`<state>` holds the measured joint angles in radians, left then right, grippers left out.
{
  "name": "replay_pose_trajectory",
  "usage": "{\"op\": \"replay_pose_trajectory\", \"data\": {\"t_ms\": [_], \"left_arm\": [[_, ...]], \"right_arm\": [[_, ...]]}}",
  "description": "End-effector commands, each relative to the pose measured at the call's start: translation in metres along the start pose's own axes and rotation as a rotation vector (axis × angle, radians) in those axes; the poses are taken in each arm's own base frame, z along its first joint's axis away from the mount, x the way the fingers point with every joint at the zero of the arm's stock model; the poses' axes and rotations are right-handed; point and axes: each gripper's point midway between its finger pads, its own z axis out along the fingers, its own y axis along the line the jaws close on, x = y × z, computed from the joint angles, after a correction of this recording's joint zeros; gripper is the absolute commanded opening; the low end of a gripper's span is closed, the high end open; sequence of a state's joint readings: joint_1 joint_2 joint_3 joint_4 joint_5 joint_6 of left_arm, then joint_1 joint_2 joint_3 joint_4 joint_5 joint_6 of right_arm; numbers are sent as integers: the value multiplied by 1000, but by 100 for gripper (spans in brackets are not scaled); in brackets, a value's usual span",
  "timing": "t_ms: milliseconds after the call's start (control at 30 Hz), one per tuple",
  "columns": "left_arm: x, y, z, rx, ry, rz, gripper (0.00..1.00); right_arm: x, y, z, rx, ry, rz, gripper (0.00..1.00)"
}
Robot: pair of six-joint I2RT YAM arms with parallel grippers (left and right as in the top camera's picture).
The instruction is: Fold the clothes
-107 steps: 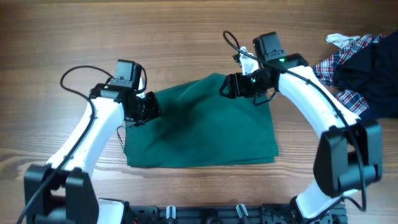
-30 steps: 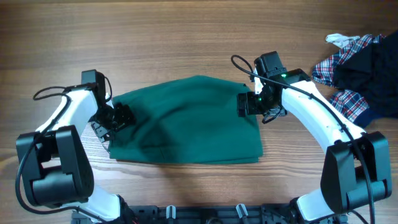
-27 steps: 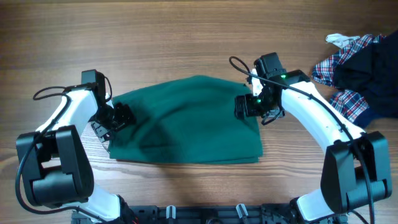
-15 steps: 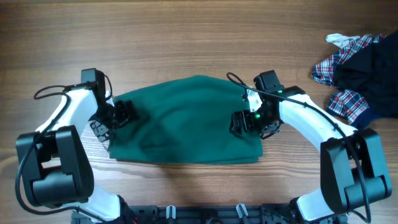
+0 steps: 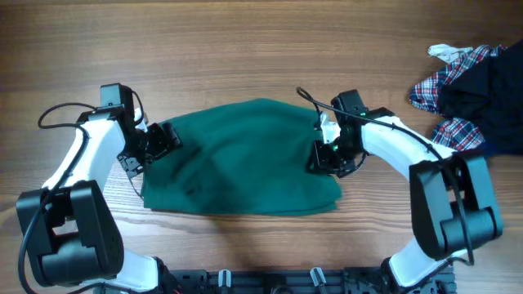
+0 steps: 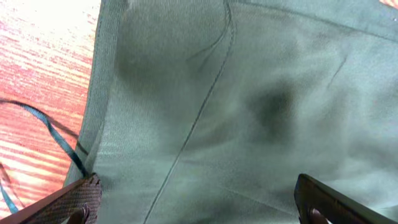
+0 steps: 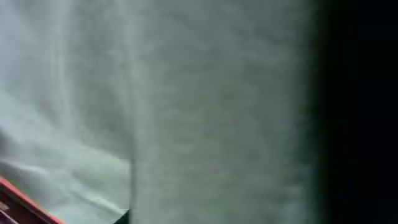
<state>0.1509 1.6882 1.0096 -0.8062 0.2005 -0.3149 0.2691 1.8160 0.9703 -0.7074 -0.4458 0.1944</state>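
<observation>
A green cloth [image 5: 245, 159] lies folded flat in the middle of the wooden table [image 5: 245, 49]. My left gripper [image 5: 161, 139] hovers over the cloth's left end. In the left wrist view it [image 6: 199, 208] is open wide, its fingers [image 6: 78, 199] apart above the fabric [image 6: 249, 93] with nothing between them. My right gripper [image 5: 321, 160] is pressed down at the cloth's right edge. The right wrist view shows only blurred green fabric [image 7: 186, 93] very close up, so its jaws are hidden.
A heap of other clothes [image 5: 466, 90], plaid and dark, lies at the table's far right. A thin dark cord [image 6: 56, 137] trails on the wood beside the cloth's left edge. Bare wood runs along the back.
My left gripper opened and shifted left over the cloth's left end. My right gripper slid toward the front along the right edge and sank into the fabric.
</observation>
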Motion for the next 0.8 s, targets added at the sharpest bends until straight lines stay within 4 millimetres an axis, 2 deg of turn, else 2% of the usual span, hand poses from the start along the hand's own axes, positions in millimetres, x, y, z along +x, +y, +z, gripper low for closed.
{"op": "replay_pose_trajectory", "data": {"t_ms": [0,33,100,233,400,467,567,633,767], "left_arm": [[-3,-7,-9,20,-17,29,100],[-3,-6,-9,19,-15,28,100],[-2,-6,-9,18,-13,28,100],[-2,-6,-9,18,-12,28,100],[-1,-6,-8,17,-9,27,100],[-1,-6,-8,17,-9,27,100],[-1,-6,-8,17,-9,27,100],[-1,-6,-8,17,-8,27,100],[-2,-6,-9,19,-14,28,100]], "right_arm": [[23,-40,21,186,70,165,12],[23,-43,21,205,64,185,4],[22,-48,19,229,54,212,4],[19,-70,11,295,21,325,4],[13,-107,-12,278,-21,478,4],[7,-128,-33,331,-62,532,4],[1,-142,-63,405,-108,565,4],[0,-152,-93,446,-159,624,4],[1,-140,-137,431,-271,623,4]]}}
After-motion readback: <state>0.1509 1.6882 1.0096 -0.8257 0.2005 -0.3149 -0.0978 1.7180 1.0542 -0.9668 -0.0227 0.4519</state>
